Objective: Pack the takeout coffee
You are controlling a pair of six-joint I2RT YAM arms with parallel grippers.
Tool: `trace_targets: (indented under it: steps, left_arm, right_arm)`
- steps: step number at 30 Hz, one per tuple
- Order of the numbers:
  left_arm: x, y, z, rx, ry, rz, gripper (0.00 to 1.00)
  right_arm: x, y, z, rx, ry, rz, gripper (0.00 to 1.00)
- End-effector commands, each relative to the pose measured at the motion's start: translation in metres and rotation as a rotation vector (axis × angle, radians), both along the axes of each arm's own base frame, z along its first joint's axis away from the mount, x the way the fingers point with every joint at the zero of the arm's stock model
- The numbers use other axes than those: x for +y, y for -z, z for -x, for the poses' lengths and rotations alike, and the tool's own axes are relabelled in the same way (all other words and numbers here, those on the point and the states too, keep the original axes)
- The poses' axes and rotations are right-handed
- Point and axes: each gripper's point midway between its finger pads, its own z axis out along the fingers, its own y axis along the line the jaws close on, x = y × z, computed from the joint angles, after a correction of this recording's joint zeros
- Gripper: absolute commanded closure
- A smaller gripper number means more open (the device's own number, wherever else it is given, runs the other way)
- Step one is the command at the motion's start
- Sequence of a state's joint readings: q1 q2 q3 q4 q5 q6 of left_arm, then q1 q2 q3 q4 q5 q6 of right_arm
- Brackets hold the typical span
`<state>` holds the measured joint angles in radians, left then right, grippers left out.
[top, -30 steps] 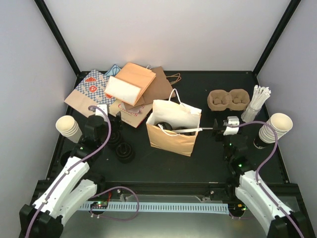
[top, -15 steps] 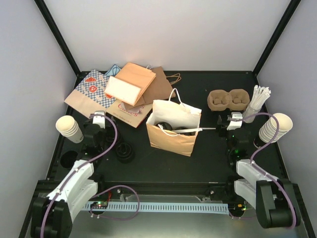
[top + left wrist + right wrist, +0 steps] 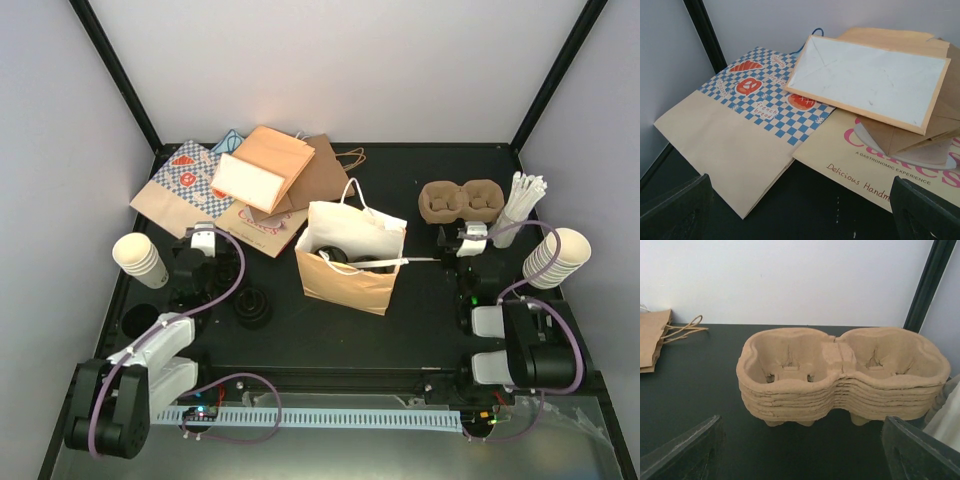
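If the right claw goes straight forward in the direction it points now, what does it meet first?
Most likely the stack of brown pulp cup carriers, which stands directly ahead of the open right claw. Nothing shows in between, though depth is hard to judge.

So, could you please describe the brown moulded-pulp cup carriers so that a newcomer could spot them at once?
Go to the far right corner of the black table, where a bundle of white straws stands. Just left of it, beyond the open right gripper, sits the stack of brown moulded-pulp carriers. It alone is peanut-shaped with two round wells, unlike the flat paper bags far left.
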<state>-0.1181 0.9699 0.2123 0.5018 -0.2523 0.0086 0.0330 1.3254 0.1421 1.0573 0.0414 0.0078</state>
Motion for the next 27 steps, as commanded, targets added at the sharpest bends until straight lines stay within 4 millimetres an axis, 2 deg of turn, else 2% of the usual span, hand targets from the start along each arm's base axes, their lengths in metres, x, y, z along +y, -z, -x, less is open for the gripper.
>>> trace_targets:
  steps: [1, 5, 7, 19, 24, 27]
  left_arm:
    - [-0.002, -0.022, -0.007, -0.103, 0.019, -0.004, 0.01]
    - [-0.002, -0.025, -0.01, -0.124, 0.028, -0.011, 0.01]
    - [-0.003, -0.027, -0.012, -0.135, 0.035, -0.016, 0.01]
    - [-0.017, -0.034, -0.035, -0.177, 0.121, -0.058, 0.01]
    - [-0.023, -0.013, -0.044, -0.163, 0.163, -0.062, 0.01]
    - [-0.022, -0.01, -0.049, -0.16, 0.161, -0.067, 0.01]
  right_arm:
    - [0.003, -0.032, -0.012, -0.14, -0.024, 0.021, 0.12]
    - [0.004, -0.022, -0.03, -0.049, -0.029, 0.026, 0.0]
    - [-0.002, -0.02, -0.032, -0.024, 0.005, 0.015, 0.0]
    - [-0.002, -0.021, -0.032, -0.03, 0.009, 0.013, 0.0]
    - [-0.002, -0.021, -0.032, -0.027, 0.009, 0.014, 0.0]
    - [-0.002, -0.021, -0.032, -0.029, 0.008, 0.014, 0.0]
